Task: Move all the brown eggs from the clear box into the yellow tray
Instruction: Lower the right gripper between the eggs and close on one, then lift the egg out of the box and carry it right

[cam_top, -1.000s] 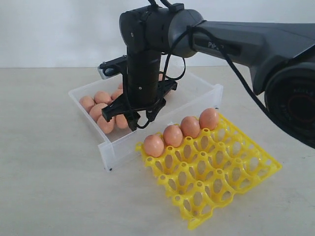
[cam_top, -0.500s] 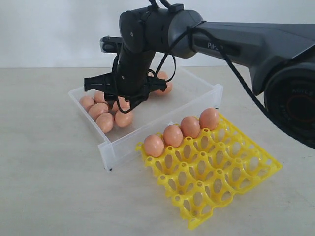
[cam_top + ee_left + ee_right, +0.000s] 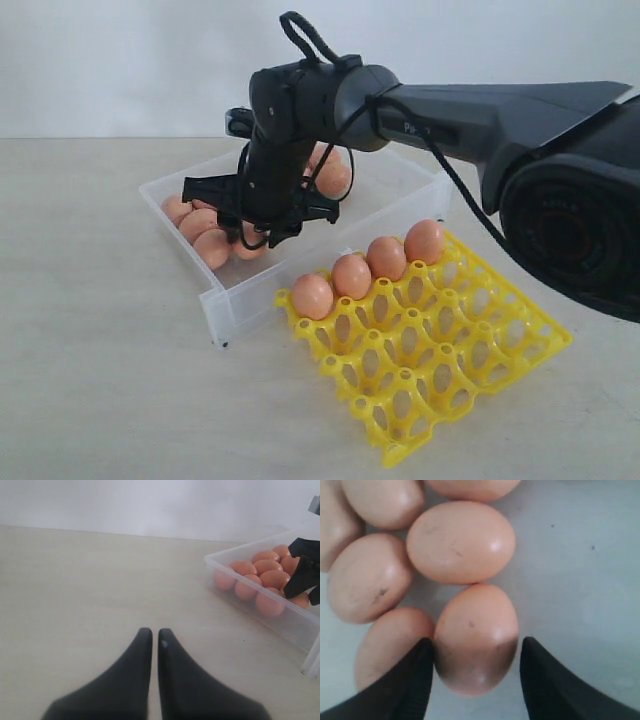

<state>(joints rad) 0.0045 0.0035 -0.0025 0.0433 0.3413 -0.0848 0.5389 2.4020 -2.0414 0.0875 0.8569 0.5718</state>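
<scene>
Step in hand: pick-up of a fifth egg. The right gripper (image 3: 476, 642) hangs inside the clear box (image 3: 225, 300), jaws spread, straddling one brown egg (image 3: 472, 630) at the rim of the cluster near the box's left end (neighbouring eggs (image 3: 460, 542) touch it).

Four eggs (image 3: 369, 266) fill the row of the yellow tray (image 3: 480, 370) nearest the box. The left gripper (image 3: 151, 632) idles over the table (image 3: 75, 580), fingers pressed together.

Next move: close gently on the egg, lift straight up clear of its neighbours, then set it in the tray's next row.
</scene>
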